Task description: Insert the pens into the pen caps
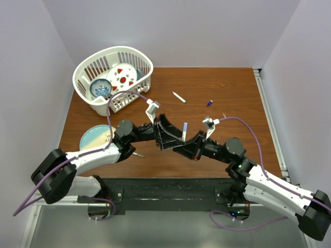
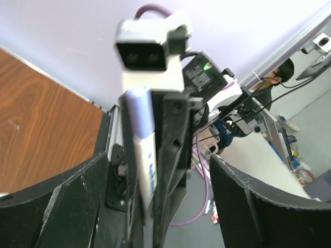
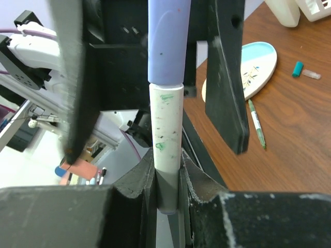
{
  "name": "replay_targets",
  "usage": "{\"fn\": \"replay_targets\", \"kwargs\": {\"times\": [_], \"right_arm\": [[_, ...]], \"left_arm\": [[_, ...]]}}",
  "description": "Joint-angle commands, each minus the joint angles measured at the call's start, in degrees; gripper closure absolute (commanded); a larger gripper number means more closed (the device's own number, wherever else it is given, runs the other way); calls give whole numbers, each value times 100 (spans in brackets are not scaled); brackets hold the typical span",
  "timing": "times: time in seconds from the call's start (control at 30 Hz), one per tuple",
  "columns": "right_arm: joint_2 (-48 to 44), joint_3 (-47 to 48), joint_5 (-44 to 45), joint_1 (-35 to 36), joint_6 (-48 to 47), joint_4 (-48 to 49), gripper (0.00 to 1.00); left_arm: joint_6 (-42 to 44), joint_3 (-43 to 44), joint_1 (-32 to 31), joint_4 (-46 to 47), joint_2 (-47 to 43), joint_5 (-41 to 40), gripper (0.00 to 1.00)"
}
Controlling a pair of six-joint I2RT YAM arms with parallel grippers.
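A pen (image 1: 179, 97) lies right of the basket (image 1: 124, 102).

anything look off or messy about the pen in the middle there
Yes. The white-barrelled marker pen clamped in the right gripper has green ink smears and specks across its barrel, which is odd under its lavender plastic cap. The cap itself looks straight on the barrel.

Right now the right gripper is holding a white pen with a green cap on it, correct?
Not green. The cap on the white pen held by the right gripper is purple, as the right wrist view shows.
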Motion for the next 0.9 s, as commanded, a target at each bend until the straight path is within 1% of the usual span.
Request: {"fn": "replay_targets", "kwargs": {"times": [0.0, 0.2, 0.3, 0.37, 0.5, 0.53, 0.6, 0.63, 0.7, 0.73, 0.77, 0.8, 0.87], "right_arm": [[57, 51, -254, -5, -85, 332, 100], [119, 174, -632, -5, -67, 359, 100], [84, 192, -685, 4, -76, 315, 100], [58, 201, -703, -5, -84, 271, 100], [23, 218, -738, 4, -84, 192, 100], [5, 210, -738, -5, -84, 192, 100], [-39, 192, -747, 4, -84, 174, 100], [-48, 192, -747, 4, -84, 165, 100], [-74, 201, -747, 4, -76, 165, 100], [-83, 227, -755, 4, -76, 157, 100], [-83, 236, -773, 4, -76, 156, 100], [-83, 253, -790, 4, -84, 156, 100], [-92, 297, -808, 4, -93, 156, 100]], "left_arm": [[457, 666, -16, -2, -61, 184, 15], [730, 1026, -8, -337, 18, -26, 17], [748, 1229, -8, -381, 115, 35, 21], [713, 1334, 1, -373, 194, 105, 26], [581, 1396, 10, -285, 299, 132, 34], [555, 1397, 10, -259, 317, 149, 39], [467, 1397, 10, -153, 369, 219, 44], [432, 1388, 19, -118, 387, 272, 48], [318, 1335, 19, 48, 431, 307, 54], [256, 1300, 10, 127, 440, 334, 61], [195, 1204, 10, 328, 458, 369, 66], [55, 1160, 19, 435, 484, 387, 80], [-86, 1028, 10, 689, 510, 439, 94]]}}
